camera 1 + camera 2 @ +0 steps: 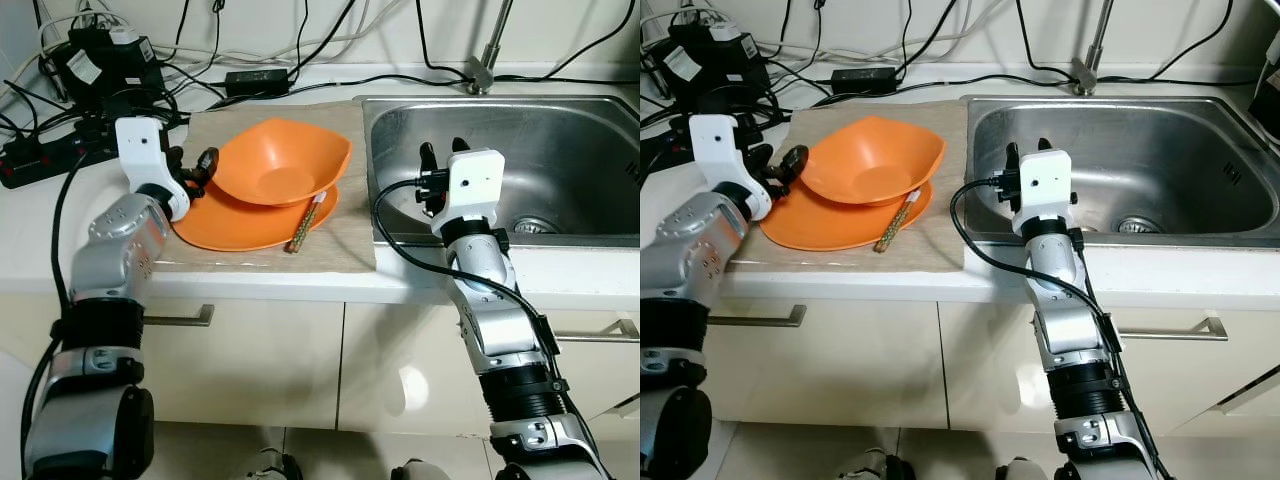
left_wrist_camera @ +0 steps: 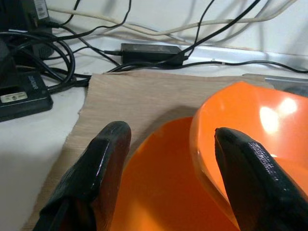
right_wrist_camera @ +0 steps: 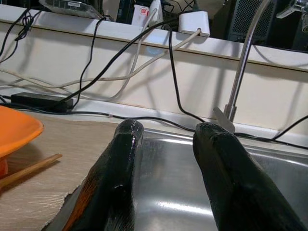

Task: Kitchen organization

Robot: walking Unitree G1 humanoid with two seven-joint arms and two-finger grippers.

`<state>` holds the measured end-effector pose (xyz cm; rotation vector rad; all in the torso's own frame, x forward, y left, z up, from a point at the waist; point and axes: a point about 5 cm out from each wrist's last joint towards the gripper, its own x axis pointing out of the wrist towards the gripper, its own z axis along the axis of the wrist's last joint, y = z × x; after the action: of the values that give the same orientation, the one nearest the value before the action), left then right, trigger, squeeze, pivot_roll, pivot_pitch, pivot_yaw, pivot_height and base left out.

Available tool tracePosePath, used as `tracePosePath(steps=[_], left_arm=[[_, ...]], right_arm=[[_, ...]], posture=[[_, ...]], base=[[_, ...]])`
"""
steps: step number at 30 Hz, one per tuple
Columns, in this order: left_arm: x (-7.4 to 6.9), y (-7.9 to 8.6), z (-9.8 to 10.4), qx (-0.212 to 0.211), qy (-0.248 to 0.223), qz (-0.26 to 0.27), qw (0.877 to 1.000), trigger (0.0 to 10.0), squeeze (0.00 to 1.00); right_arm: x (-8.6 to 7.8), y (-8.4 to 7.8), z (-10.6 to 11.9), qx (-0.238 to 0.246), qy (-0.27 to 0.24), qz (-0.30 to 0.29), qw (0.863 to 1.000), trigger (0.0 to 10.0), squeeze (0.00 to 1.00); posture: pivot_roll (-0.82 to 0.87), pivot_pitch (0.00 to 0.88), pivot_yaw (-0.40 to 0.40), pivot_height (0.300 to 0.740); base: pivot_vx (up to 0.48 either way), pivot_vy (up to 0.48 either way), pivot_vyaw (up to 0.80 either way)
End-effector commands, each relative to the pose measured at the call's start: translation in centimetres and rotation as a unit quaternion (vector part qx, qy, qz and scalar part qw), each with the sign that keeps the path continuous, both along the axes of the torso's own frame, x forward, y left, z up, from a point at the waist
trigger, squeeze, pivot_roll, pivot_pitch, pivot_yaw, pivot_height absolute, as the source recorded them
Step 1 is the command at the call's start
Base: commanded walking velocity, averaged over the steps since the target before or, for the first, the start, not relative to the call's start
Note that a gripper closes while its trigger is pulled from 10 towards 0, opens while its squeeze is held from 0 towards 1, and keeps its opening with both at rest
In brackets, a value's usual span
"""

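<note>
a white counter (image 1: 30, 230) carried a beige mat (image 1: 340, 235), and on the mat sat a flat orange plate (image 1: 235, 225) with an orange bowl (image 1: 285, 160) resting on it, tipped slightly so its far rim stood higher. a pair of wooden chopsticks (image 1: 305, 225) leaned on the plate's right edge, beside the bowl, their lower ends on the mat. to the right of the mat lay a steel sink (image 1: 560, 150) with a tap (image 1: 490, 55) behind it. black cables (image 1: 60, 110) and a power adapter (image 1: 257, 78) crowded the back left of the counter. the left gripper (image 1: 200, 170) hovered at the left side of the dishes, its jaws spread wide, one finger over the plate and the other at the bowl's rim, holding nothing. the right gripper (image 1: 440, 165) was raised over the near left part of the sink, its jaws parted a little and empty. below were pale cabinet doors (image 1: 270, 370) with metal handles.
</note>
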<state>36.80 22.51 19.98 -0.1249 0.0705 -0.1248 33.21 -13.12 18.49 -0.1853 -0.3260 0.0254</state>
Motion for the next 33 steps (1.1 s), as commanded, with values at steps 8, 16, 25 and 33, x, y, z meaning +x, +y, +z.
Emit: tracePosePath(steps=[8, 16, 25, 33], left_arm=[[0.2, 0.5, 1.1, -0.055, 0.030, -0.010, 0.998, 10.0, 0.00], [0.2, 0.6, 1.9, -0.074, 0.038, -0.014, 0.996, 10.0, 0.00], [0.0, 0.6, 2.1, -0.067, 0.054, -0.027, 0.996, 10.0, 0.00], [-0.2, 0.3, 3.3, -0.068, 0.060, -0.054, 0.994, 10.0, 0.00]], right_arm=[[0.5, 0.3, 0.6, 0.004, -0.005, 0.009, 1.000, 10.0, 0.00], [0.7, 0.3, 0.6, 0.004, -0.005, 0.012, 1.000, 10.0, 0.00], [0.7, 0.4, 0.6, 0.003, -0.005, 0.013, 1.000, 10.0, 0.00], [0.7, 0.3, 0.6, 0.005, -0.006, 0.013, 1.000, 10.0, 0.00]], posture=[[-0.08, 0.000, 0.059, 0.707], [-0.08, 0.000, 0.057, 0.707], [-0.08, 0.000, 0.057, 0.707], [-0.08, 0.000, 0.058, 0.707]], base=[[0.000, 0.000, 0.00], [0.000, 0.000, 0.00], [0.000, 0.000, 0.00], [0.000, 0.000, 0.00]])
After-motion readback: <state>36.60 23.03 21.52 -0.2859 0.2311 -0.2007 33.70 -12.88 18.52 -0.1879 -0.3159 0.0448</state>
